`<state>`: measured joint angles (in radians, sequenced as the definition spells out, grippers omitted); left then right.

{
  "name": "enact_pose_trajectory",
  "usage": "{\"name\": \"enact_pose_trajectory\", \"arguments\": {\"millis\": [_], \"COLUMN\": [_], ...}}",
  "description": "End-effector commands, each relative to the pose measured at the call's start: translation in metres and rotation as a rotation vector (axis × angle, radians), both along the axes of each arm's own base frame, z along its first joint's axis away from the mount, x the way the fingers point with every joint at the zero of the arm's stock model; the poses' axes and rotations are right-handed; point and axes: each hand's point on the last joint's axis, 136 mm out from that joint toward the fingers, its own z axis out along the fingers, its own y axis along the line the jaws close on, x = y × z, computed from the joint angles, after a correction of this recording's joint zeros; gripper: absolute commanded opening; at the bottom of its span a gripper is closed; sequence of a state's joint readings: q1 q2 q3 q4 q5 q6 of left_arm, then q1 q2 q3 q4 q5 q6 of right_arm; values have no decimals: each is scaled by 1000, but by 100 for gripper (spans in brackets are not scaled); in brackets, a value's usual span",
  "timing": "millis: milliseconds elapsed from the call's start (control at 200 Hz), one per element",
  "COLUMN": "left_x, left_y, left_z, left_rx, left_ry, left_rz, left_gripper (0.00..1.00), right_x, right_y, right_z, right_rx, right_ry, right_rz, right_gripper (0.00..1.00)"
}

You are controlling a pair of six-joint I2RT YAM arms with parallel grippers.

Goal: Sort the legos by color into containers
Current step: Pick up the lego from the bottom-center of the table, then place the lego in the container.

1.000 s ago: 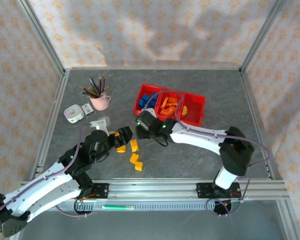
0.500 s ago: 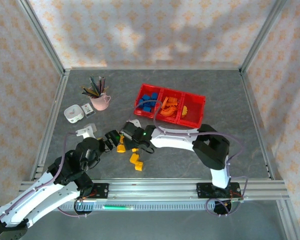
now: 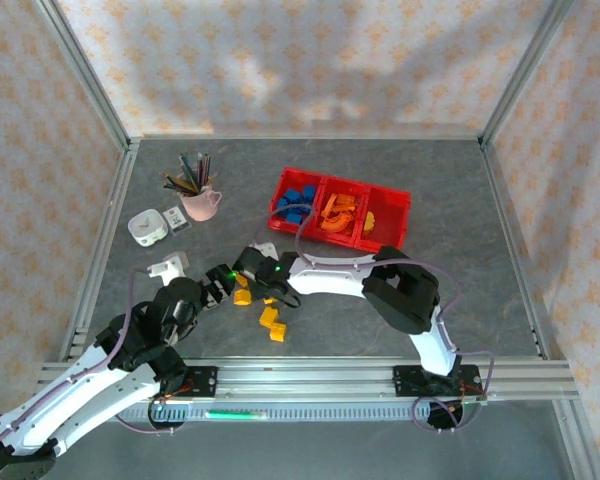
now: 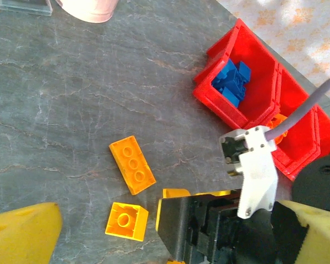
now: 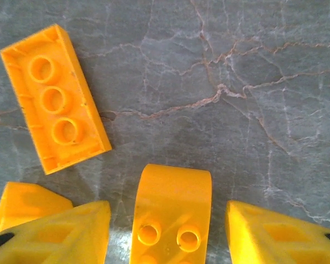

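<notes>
Seen from above, the right gripper [image 3: 255,282] has left the red bins [image 3: 385,242] and come down over the loose yellow bricks [image 3: 271,319] on the table [image 3: 460,190]. The left gripper [image 3: 220,290] has drawn back toward its base. In the left wrist view, that gripper's fingers [image 4: 22,234] are spread wide, with a long brick [image 4: 132,165] ahead. In the right wrist view, the right fingers [image 5: 60,231] straddle a curved brick [image 5: 170,192] without quite touching it.
</notes>
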<state>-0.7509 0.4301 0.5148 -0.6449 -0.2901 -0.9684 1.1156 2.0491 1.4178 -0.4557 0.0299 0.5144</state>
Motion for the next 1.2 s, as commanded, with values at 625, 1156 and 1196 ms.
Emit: {"name": "enact_pose_trajectory", "arguments": {"millis": [625,1156,1196], "left_x": [13,63,66], "left_y": [-23,-121,-128], "left_z": [32,58,57], "left_rx": [-80,-102,-108], "left_ry": [-88,-156,-161], "left_rz": [-60,-337,-356], "left_gripper": [99,99,99], "right_x": [27,111,119], "right_y": [-43,-233,-245], "right_z": [73,121,120], "right_rx": [33,29,26], "right_ry": [-140,-243,-248], "right_rz": [-110,-514,-545], "right_gripper": [29,29,29]}}
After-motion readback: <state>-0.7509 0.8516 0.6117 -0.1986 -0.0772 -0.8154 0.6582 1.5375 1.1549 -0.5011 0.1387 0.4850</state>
